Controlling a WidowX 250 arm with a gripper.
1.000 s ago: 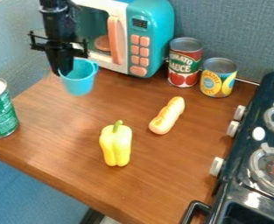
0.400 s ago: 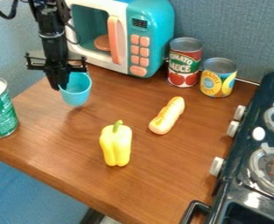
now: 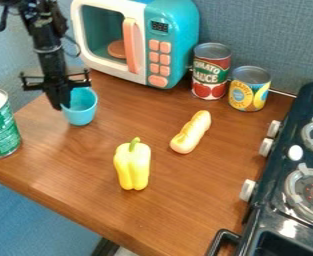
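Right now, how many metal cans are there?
3: a green can at far left, a red-labelled can beside the teal toy microwave, a yellow and blue can nearest the black stove.

The WidowX arm [image 3: 44, 42] is black, with chunky joints above a slim, ribbed cylindrical link. A thick black cable [image 3: 1, 26] loops at its nine o'clock, a thinner one [image 3: 74, 47] at three. The black gripper [image 3: 62, 104] has a crossbar [image 3: 34, 82] with short upright ends.

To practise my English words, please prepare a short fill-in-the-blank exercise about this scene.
Of the cup and the pepper, the gripper touches the ____.
The pepper's body is coloured ____.
The green can stands at the picture's ____ edge.

Missing words: cup; yellow; left.
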